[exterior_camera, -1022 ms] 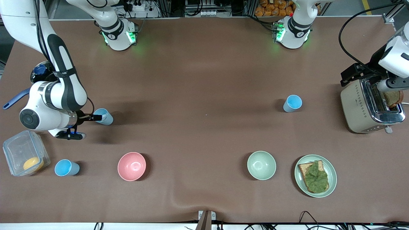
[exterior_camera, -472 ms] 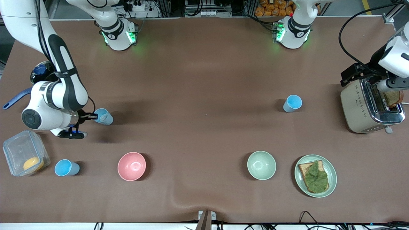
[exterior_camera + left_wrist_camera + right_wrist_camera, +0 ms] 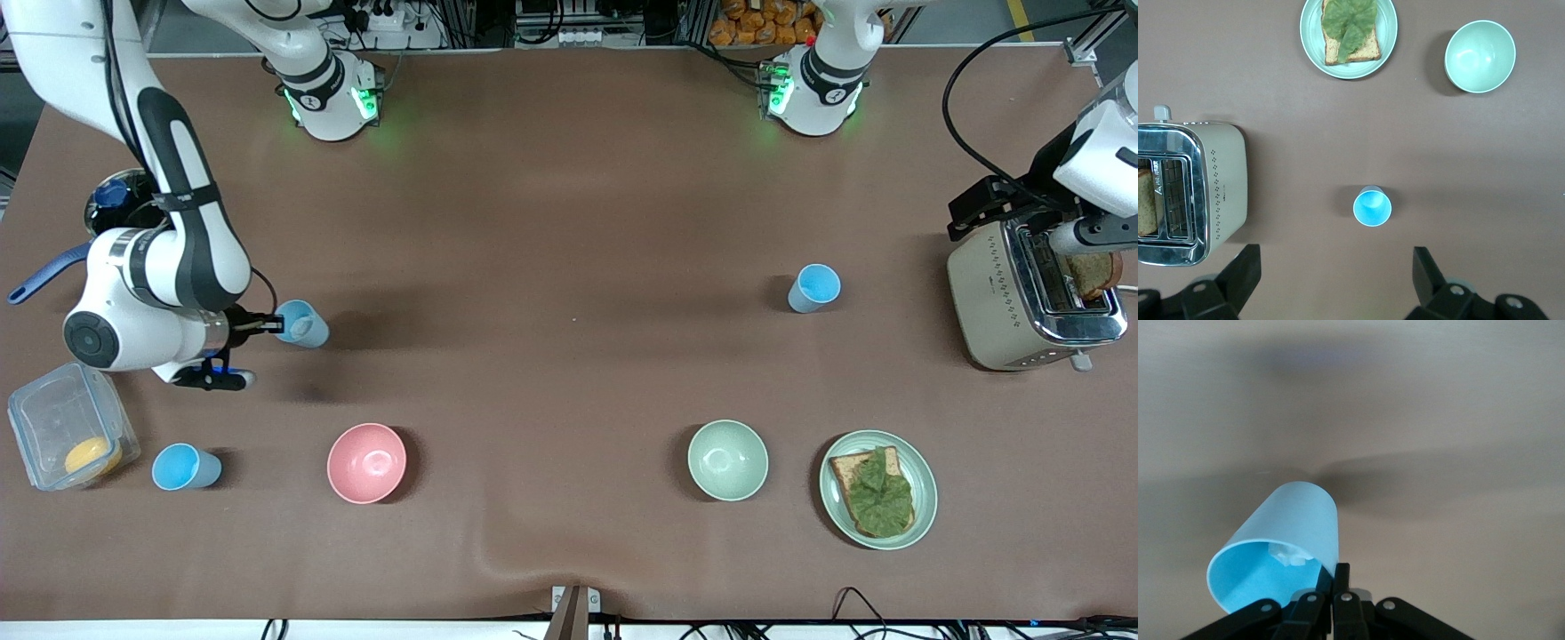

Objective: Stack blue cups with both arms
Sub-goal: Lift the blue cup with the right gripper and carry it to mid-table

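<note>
We see the right end effector (image 3: pixel 267 326) pinching a tilted blue cup (image 3: pixel 302 324); the left end effector (image 3: pixel 1331 283) hangs spread above the toaster.

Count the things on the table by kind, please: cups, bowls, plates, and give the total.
Blue cups: 3
Bowls: 2, pink bowl, pale green bowl
Plates: 1, plate with bread and lettuce
Total: 6

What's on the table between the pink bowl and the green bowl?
Nothing: in the front view only bare brown table lies between the pink bowl and the green bowl.
</note>
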Robot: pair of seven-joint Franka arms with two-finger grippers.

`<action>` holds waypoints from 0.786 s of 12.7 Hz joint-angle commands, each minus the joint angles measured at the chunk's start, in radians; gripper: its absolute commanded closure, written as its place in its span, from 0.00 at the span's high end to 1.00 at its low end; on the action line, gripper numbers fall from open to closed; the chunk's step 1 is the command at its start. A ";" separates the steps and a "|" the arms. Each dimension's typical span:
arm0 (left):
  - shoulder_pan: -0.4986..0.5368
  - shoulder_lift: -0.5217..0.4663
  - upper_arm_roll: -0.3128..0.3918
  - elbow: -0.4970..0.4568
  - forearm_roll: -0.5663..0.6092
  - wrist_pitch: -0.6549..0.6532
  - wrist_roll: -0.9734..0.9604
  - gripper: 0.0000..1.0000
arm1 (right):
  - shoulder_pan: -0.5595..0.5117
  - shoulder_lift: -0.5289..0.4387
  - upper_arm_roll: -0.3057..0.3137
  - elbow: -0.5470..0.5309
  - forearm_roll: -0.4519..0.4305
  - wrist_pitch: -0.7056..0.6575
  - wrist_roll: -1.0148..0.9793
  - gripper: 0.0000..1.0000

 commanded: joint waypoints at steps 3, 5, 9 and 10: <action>0.004 0.000 -0.004 0.011 0.010 -0.013 -0.022 1.00 | 0.309 0.030 -0.005 0.137 0.153 -0.019 0.444 0.00; 0.004 0.000 -0.004 0.011 0.010 -0.013 -0.022 1.00 | 0.440 0.092 -0.005 0.202 0.167 0.068 0.642 0.00; 0.004 0.000 -0.004 0.011 0.010 -0.013 -0.022 1.00 | 0.623 0.231 -0.003 0.337 0.169 0.166 0.862 0.00; 0.003 0.000 -0.004 0.011 0.010 -0.013 -0.022 1.00 | 0.646 0.248 -0.003 0.352 0.173 0.204 0.877 0.00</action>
